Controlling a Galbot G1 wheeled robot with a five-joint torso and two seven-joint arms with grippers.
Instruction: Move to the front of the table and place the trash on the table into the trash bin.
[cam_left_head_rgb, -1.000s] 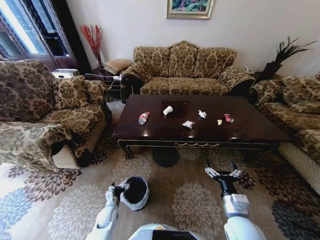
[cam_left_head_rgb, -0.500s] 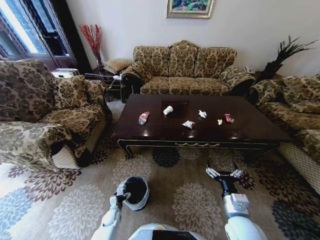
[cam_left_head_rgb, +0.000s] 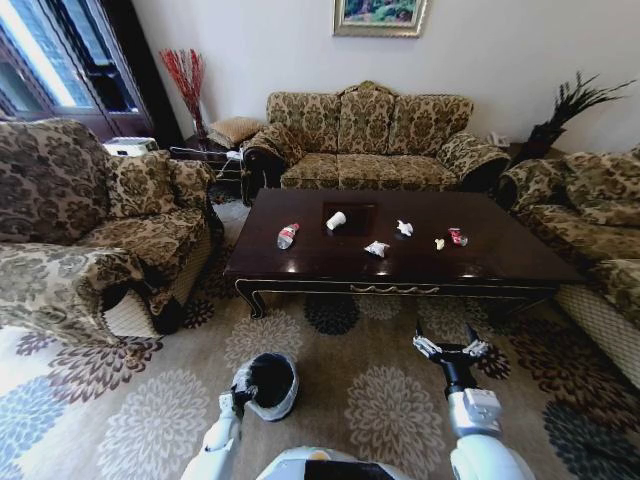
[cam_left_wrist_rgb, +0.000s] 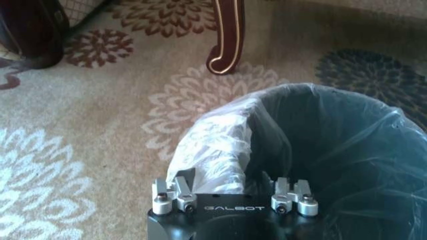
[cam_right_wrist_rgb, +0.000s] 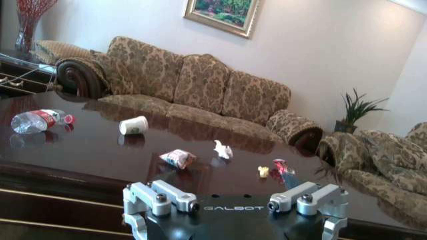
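The table (cam_left_head_rgb: 500, 262) stands ahead of me on the carpet. The trash lies across its top: a clear bottle (cam_left_head_rgb: 287, 236), a white paper cup (cam_left_head_rgb: 336, 220), two crumpled wrappers (cam_left_head_rgb: 377, 248) (cam_left_head_rgb: 404, 228), a yellowish scrap (cam_left_head_rgb: 438, 243) and a crushed can (cam_left_head_rgb: 458, 236). The right wrist view shows the same bottle (cam_right_wrist_rgb: 37, 120), cup (cam_right_wrist_rgb: 133, 125) and can (cam_right_wrist_rgb: 280, 166). My left gripper (cam_left_head_rgb: 237, 400) is closing on the rim of the trash bin (cam_left_head_rgb: 270, 385), low at my left; its black liner (cam_left_wrist_rgb: 333, 145) shows from the left wrist. My right gripper (cam_left_head_rgb: 449, 348) hangs open and empty before the table's front edge.
A sofa (cam_left_head_rgb: 365, 140) stands behind the table, an armchair (cam_left_head_rgb: 90, 230) at the left and another sofa (cam_left_head_rgb: 590, 220) at the right. A curved table leg (cam_left_wrist_rgb: 225, 35) is just beyond the bin. Patterned carpet (cam_left_head_rgb: 380, 400) lies open between me and the table.
My left arm has moved down, its gripper now closing on the bin's rim. The table, the trash and the right gripper look the same.
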